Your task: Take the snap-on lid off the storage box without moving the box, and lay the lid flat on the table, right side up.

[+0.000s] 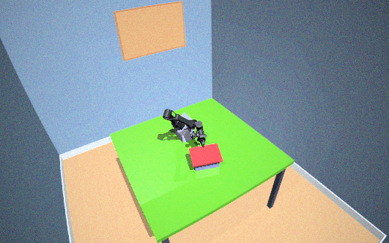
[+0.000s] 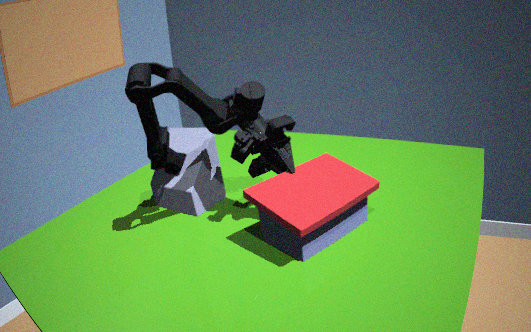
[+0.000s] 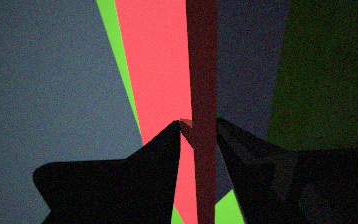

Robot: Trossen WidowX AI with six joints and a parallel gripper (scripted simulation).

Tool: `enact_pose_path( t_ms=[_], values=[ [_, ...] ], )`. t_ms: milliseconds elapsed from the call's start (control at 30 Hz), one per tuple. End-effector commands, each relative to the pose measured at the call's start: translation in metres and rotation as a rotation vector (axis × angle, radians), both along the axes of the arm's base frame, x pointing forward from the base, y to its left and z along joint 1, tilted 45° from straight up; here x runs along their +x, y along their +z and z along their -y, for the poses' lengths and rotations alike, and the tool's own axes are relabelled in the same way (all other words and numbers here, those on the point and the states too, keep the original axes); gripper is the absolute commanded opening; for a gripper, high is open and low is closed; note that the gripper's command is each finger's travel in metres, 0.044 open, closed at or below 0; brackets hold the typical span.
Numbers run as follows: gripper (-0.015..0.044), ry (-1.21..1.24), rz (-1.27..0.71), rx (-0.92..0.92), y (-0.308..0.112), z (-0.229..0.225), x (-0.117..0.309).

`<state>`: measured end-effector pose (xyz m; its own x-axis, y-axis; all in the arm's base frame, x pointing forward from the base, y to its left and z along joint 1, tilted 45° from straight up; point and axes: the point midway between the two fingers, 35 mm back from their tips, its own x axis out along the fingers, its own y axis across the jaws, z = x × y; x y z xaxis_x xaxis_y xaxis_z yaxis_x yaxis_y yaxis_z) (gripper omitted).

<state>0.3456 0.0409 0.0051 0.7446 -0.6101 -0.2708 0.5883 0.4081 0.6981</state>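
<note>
The red lid [image 1: 206,156] [image 2: 315,192] [image 3: 160,60] sits over the grey-blue storage box [image 1: 208,167] [image 2: 340,228] [image 3: 245,75], red face up. It looks slightly tilted, with its arm-side edge higher. Whether it is free of the box rim I cannot tell. My gripper [image 1: 203,146] [image 2: 292,171] [image 3: 197,125] is shut on the lid's arm-side edge. In the wrist view one finger is at the red top face and the other at the underside, beside the box wall. The lower finger is hidden in the top and exterior views.
The green table [image 1: 168,176] [image 2: 145,280] carries the box and the arm's grey base [image 1: 184,135] [image 2: 185,200], which stands close behind the box. The table's edges show in the top and exterior views. Dark walls stand beyond the table.
</note>
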Motion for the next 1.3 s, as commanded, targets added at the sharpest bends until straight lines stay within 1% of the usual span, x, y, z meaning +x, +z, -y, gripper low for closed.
enact_pose_path(
  t_ms=[0,1267],
  values=[
    [0.0,0.004,0.01,0.005,0.007,-0.007,0.002],
    [0.0,0.004,0.011,0.007,0.047,-0.038,0.021]
  ],
)
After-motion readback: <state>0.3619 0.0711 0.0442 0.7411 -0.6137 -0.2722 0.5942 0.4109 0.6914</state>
